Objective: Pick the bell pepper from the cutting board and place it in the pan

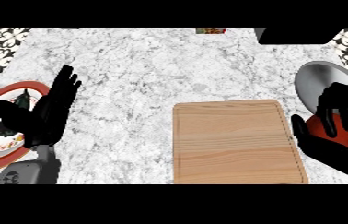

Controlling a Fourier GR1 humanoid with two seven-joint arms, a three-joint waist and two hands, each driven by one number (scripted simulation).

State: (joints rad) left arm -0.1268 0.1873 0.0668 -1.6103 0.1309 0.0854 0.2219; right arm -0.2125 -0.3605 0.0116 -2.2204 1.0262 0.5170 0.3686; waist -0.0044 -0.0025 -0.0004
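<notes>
The wooden cutting board (234, 142) lies at the centre right with nothing on it. Just past its right edge my right hand (326, 147) is curled round a red bell pepper (319, 125), of which only a small red patch shows between thumb and fingers. Hand and pepper are at the near rim of the grey pan (318, 78), which is cut off by the view's right edge. At the left edge my left hand (51, 108) rests open, fingers up.
A red-rimmed plate (24, 85) with some food sits behind my left hand at the far left. A black object (299, 36) lies at the back right, and a small coloured box (211, 30) at the back edge. The counter is grey-white marble.
</notes>
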